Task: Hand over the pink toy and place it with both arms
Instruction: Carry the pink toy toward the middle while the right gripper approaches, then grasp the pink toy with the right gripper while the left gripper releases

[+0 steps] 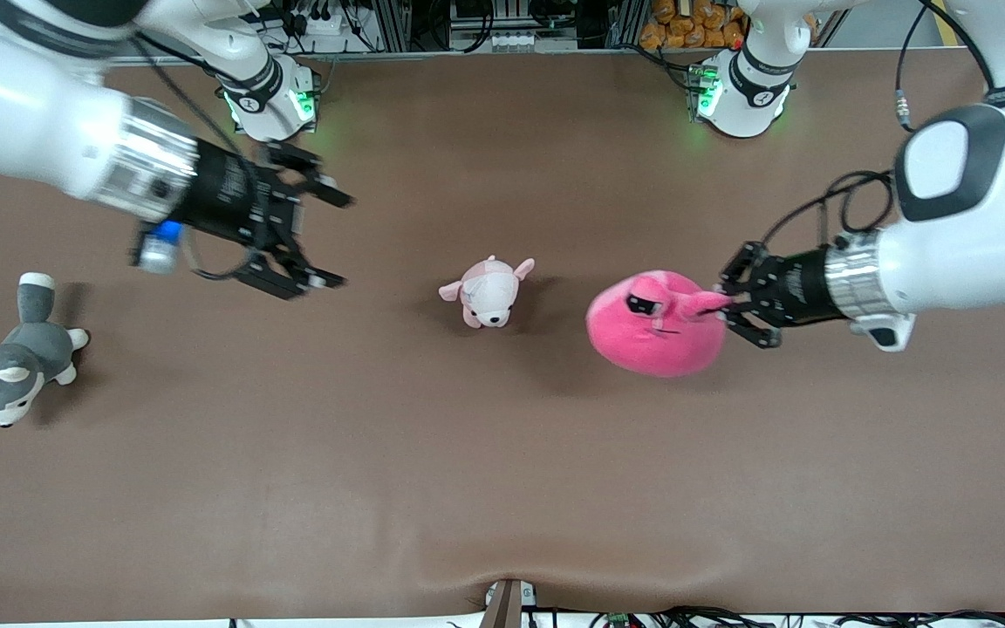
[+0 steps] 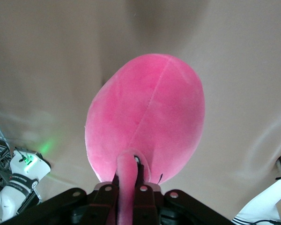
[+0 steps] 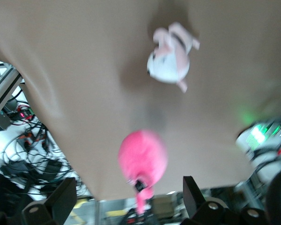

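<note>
The left gripper (image 1: 723, 305) grasps the pink toy (image 1: 655, 336) by its snout above the table (image 1: 380, 480), while the right gripper (image 1: 328, 240) hangs released.

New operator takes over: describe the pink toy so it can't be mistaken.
Follow the left arm to its left gripper, shut on a snout. The pink toy hangs from it: a round, hot-pink blob with droopy black eyes, bigger and brighter than the pale puppy plush nearby.

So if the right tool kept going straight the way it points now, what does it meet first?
Probably the small pink-and-white puppy, lying on the table. The open right tool aims toward it; the pink toy, held up by the left tool, seems to be farther off, though depth is unclear.
</note>
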Action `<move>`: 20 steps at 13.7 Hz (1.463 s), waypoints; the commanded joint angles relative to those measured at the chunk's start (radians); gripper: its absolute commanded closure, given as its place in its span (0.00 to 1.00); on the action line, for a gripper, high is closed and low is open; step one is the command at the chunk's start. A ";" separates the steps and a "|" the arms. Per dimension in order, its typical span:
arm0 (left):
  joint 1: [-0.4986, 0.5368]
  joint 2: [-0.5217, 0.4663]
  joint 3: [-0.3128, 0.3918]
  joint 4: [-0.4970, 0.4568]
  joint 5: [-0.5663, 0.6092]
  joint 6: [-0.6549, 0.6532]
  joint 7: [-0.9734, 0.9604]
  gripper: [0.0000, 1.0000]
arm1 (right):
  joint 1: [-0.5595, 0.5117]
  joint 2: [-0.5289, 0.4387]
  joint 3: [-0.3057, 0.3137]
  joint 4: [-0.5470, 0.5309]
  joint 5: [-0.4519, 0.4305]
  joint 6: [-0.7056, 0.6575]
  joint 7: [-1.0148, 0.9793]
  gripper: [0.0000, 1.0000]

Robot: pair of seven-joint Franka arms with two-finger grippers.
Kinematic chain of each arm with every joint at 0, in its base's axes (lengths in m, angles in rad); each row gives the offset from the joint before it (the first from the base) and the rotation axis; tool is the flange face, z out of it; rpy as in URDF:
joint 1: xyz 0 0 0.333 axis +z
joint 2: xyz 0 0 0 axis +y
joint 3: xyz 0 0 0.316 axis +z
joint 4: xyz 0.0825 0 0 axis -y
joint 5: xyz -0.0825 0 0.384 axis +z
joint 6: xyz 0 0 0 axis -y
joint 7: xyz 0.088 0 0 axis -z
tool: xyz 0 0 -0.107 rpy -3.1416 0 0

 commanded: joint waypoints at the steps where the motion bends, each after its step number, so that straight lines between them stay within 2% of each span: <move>1: -0.086 0.014 0.003 0.031 -0.008 0.065 -0.088 1.00 | 0.103 0.065 -0.011 0.013 0.011 0.142 0.201 0.00; 3: -0.144 0.028 0.002 0.032 -0.008 0.138 -0.166 1.00 | 0.178 0.106 -0.013 0.013 -0.012 0.191 0.228 0.00; 7: -0.207 0.042 0.000 0.032 -0.014 0.192 -0.202 1.00 | 0.267 0.149 -0.014 0.012 -0.141 0.217 0.259 0.00; 9: -0.233 0.048 0.003 0.032 -0.010 0.224 -0.244 1.00 | 0.300 0.161 -0.016 0.012 -0.263 0.230 0.326 0.15; 10: -0.233 0.054 0.002 0.032 -0.013 0.230 -0.258 1.00 | 0.318 0.163 -0.016 0.012 -0.346 0.231 0.367 0.30; 12: -0.236 0.052 0.000 0.034 -0.016 0.235 -0.260 1.00 | 0.381 0.166 -0.016 0.010 -0.554 0.230 0.395 0.67; 13: -0.241 0.051 -0.001 0.037 -0.019 0.235 -0.262 1.00 | 0.389 0.172 -0.016 0.010 -0.608 0.231 0.430 0.90; 14: -0.242 0.052 -0.001 0.046 -0.019 0.235 -0.277 1.00 | 0.387 0.174 -0.016 0.012 -0.626 0.234 0.464 1.00; 20: -0.241 0.055 0.000 0.055 -0.019 0.235 -0.288 1.00 | 0.363 0.166 -0.019 0.021 -0.629 0.222 0.486 1.00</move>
